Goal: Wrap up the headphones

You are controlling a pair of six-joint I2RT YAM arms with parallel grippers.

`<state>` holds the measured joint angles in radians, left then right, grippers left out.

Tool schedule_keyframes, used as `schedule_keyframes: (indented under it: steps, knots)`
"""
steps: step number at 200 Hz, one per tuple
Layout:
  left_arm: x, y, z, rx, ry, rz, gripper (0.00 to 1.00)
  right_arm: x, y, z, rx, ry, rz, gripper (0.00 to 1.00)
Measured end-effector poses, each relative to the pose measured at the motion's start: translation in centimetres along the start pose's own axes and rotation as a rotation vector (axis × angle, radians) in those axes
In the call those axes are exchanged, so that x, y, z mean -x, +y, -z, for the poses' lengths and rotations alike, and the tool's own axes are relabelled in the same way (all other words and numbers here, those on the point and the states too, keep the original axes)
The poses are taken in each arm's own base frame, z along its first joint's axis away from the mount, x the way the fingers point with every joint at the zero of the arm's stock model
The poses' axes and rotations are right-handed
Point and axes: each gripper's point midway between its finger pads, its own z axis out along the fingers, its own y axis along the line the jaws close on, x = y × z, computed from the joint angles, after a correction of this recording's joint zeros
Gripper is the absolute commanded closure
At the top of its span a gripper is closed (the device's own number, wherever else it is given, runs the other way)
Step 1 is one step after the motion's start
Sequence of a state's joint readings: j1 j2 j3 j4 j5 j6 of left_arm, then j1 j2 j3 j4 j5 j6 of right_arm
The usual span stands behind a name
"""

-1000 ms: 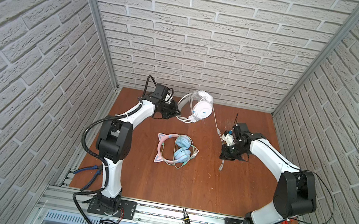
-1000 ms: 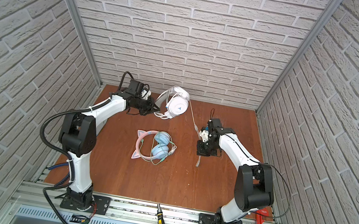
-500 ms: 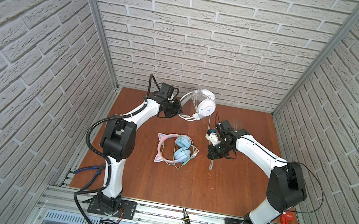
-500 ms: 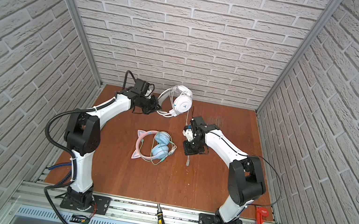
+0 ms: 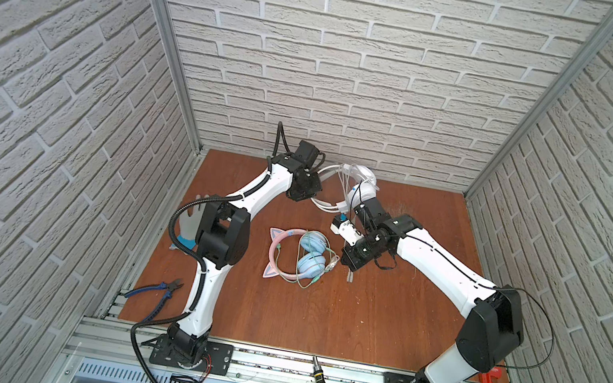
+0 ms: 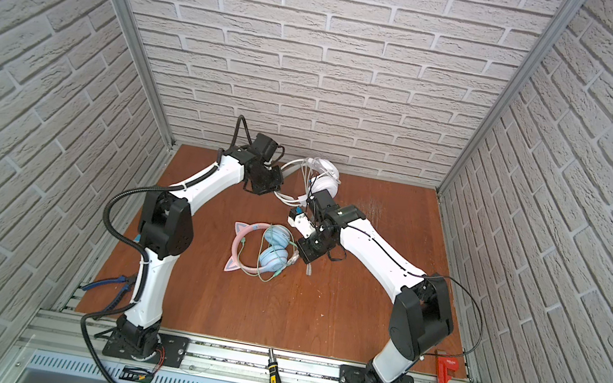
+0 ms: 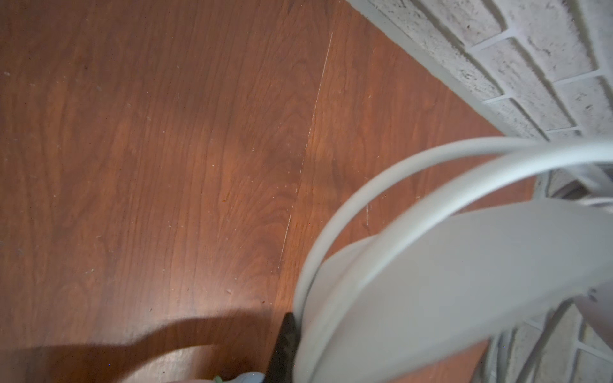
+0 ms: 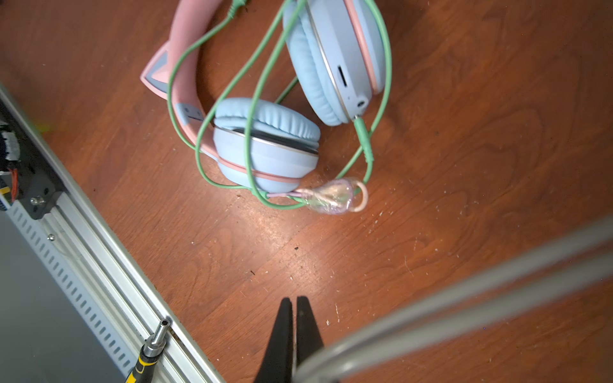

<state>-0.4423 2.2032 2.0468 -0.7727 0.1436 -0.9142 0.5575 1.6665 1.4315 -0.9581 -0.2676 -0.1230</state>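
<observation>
White headphones (image 5: 365,189) held up near back wall (image 5: 356,83), headband clenched by left gripper (image 5: 314,196); right gripper (image 8: 294,301) pinched on white cable (image 8: 464,298); pink cat-ear headphones (image 5: 312,253) lying mid table (image 5: 317,316), green cable (image 8: 258,83) looped around

White headphones (image 5: 367,189), pink-and-blue headphones (image 5: 311,267) with green cable (image 8: 362,136), red-brown woodgrain table (image 5: 317,321).

My right gripper (image 8: 294,300) has matt black plastic fingers (image 8: 282,331). At nine o'clock of it in a top view lie the pink-banded cat-ear headphones (image 5: 300,257): smooth matt plastic shells, soft wrinkled light-blue cushions, thin shiny metal rims, and a rubbery green cable (image 8: 255,99) tied in crinkled clear film (image 8: 331,197). The reddish-brown wood-grain tabletop (image 8: 481,132) is semi-glossy and dusty. The white over-ear headphones (image 5: 367,188) at twelve o'clock look like smooth plastic.
</observation>
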Motion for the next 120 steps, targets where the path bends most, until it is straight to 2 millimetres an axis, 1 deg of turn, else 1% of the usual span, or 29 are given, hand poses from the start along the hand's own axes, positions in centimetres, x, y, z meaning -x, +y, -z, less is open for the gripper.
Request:
schedule_keyframes:
  steps: [37, 64, 94, 120]
  knots:
    - [-1.7, 0.8, -1.3, 0.081, 0.042, -0.063, 1.00, 1.7, 0.9, 1.9, 0.027, -0.049, 0.045, 0.95]
    - [-2.8, 1.4, -1.5, 0.123, 0.075, -0.108, 1.00, 3.2, 1.3, 3.4, 0.034, -0.084, 0.071, 0.95]
    - [-3.1, 1.4, -1.3, 0.144, 0.084, -0.150, 1.00, 4.5, 1.0, 4.4, 0.032, -0.110, 0.072, 0.95]
    - [-3.4, 1.3, -1.3, 0.152, 0.087, -0.184, 1.00, 5.1, 0.5, 5.3, 0.028, -0.133, 0.065, 0.95]
